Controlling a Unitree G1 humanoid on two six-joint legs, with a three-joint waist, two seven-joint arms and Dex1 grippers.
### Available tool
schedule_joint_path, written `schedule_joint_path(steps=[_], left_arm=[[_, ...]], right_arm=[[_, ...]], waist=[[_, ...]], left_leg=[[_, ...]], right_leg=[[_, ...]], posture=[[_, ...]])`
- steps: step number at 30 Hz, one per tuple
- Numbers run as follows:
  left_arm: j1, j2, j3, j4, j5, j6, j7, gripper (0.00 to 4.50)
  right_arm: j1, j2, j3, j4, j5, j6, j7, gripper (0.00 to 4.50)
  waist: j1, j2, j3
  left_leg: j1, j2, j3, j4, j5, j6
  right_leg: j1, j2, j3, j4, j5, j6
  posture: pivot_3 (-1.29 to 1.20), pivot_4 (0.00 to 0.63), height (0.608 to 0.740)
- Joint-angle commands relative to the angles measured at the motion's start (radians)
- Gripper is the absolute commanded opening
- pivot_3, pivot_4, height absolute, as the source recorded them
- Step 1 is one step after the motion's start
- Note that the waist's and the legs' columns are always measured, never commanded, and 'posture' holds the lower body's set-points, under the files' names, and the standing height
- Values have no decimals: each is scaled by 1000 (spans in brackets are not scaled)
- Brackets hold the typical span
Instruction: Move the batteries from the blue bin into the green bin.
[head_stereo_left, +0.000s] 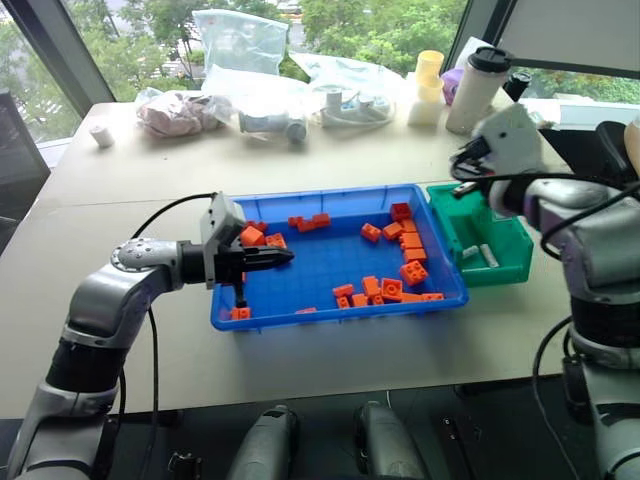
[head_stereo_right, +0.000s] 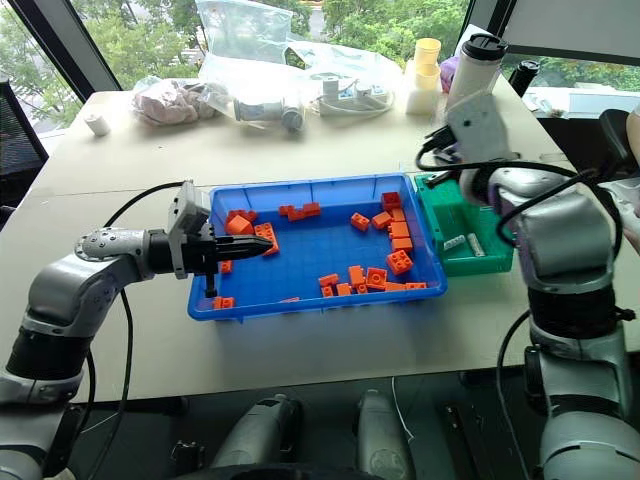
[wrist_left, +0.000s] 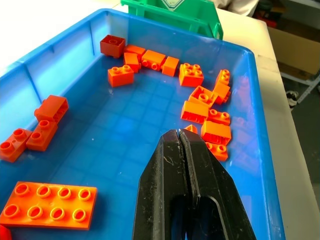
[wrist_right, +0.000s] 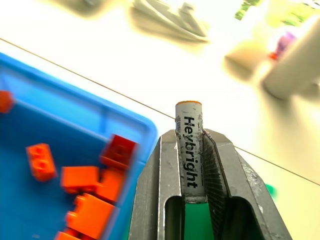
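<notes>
The blue bin (head_stereo_left: 330, 318) lies mid-table with several orange bricks (head_stereo_left: 392, 288) scattered in it. Against its right end stands the green bin (head_stereo_left: 513, 262), with two batteries (head_stereo_left: 489, 256) lying on its floor. My right gripper (head_stereo_left: 466, 166) hovers above the green bin's far end, shut on a third battery (wrist_right: 190, 150) that stands up between its fingers (wrist_right: 220, 165). My left gripper (head_stereo_left: 285, 258) is shut and empty, pointing across the blue bin's left part well above its floor (wrist_left: 125, 135).
Plastic bags (head_stereo_left: 240, 40), a yellow cup (head_stereo_left: 428, 85), a tall white tumbler (head_stereo_left: 476, 88) and a small white roll (head_stereo_left: 102, 135) line the table's far side. A large orange plate brick (wrist_left: 47, 205) lies under my left gripper.
</notes>
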Motion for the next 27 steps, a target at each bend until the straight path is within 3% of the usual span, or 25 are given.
schedule_joint_path(steps=[1, 8, 9, 11, 12, 17, 22, 27], left_arm=[[-33, 0, -8, 7, 9, -29, -23, 0], [-78, -7, -19, 45, 7, -34, -55, 0], [-82, -7, -21, 46, 7, -33, -57, 0], [-85, -6, -21, 43, 6, -29, -60, 0], [-86, -5, -19, 41, 4, -27, -62, 0], [-79, 5, -11, 18, -4, -10, -64, 0], [-78, 18, 4, 0, -23, 12, -66, 0], [-72, 73, 30, 1, -34, 13, -93, 0]], right_arm=[[47, -25, -72, -37, 17, 1, 22, 33], [153, 50, -63, -86, 40, 2, 10, 33], [160, 59, -54, -87, 37, -4, 7, 833], [167, 80, -45, -91, 39, -5, 3, 1393], [168, 90, -44, -95, 42, -2, 1, 2039], [175, 71, -25, -120, 37, -4, 15, 4363], [151, 2, -65, -186, 105, -14, 115, 4454], [248, -114, -116, -332, 258, -94, 352, 4454]], waist=[[-8, 0, 0], [-9, 0, 0], [-7, 0, 0], [-5, 0, 0], [-4, 0, 0], [-4, 0, 0], [-5, 0, 0], [-5, 0, 0]], left_leg=[[0, 1, 0, 0, 0, 0], [2, 2, 2, 0, 0, 0], [2, 2, 2, 0, 0, 0], [1, 2, 2, 1, 0, 0], [1, 1, 2, 1, 0, 0], [1, 1, 1, 1, 0, 0], [1, 1, 1, 1, 0, 0], [1, 2, 1, 0, 0, 0]], right_leg=[[0, 0, 0, 0, 0, 0], [0, 2, 2, 2, 0, 0], [0, 1, 2, 2, 0, 0], [0, 1, 2, 2, 0, 0], [0, 1, 2, 2, 0, 0], [0, 1, 2, 2, 0, 0], [0, 1, 2, 2, 0, 0], [0, 1, 1, 1, 0, 0]], posture=[[0, 150, 740], [0, 150, 740], [0, 150, 740], [0, 150, 740], [0, 150, 740], [0, 150, 740], [0, 150, 740], [0, 150, 740]])
